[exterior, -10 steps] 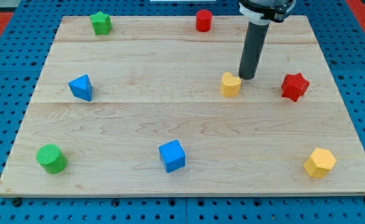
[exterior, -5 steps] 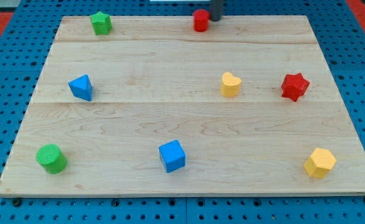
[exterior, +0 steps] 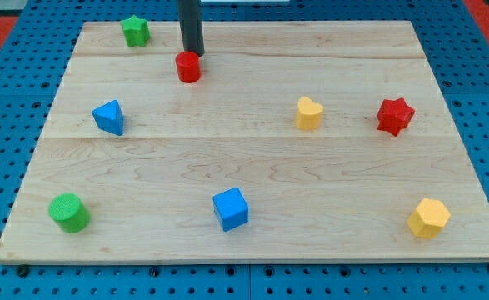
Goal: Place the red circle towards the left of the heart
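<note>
Wooden counter [exterior: 252,167] is shown on blue pegboard. Rod is cut off at top; my tip [exterior: 196,55] touches the red circle [exterior: 188,67], well left of the heart [exterior: 309,112]. No hand is fitted; no writing is seen.

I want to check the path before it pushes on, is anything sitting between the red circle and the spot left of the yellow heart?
Nothing visible. My tip sits right behind the red circle, on its top side. The board between the circle and the yellow heart is bare wood. The blue triangle lies off to the view's left, outside that path.
</note>
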Tool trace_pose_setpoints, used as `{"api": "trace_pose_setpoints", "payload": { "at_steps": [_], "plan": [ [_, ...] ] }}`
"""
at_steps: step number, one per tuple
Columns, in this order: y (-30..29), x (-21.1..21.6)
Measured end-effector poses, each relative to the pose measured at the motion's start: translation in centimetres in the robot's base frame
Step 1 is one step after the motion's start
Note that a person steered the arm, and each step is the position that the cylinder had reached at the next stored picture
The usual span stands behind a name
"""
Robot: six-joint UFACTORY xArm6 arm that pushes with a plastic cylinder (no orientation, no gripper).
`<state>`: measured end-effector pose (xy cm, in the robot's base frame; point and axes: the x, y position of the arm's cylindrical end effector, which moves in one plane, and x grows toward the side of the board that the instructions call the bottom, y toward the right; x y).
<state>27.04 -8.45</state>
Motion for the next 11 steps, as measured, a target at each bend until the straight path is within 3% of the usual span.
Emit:
{"api": "trace_pose_setpoints", "payload": {
  "at_steps": [1,2,3,4,6,8,10,11],
  "plan": [
    [-4.2,0.2],
    [-4.0,4.1],
    [2.1,5.6],
    [-0.2,3.4],
    [6.6,2.7],
    [8.0,2.8],
    [8.0,8.2],
    [8.0,8.6]
  ]
}}
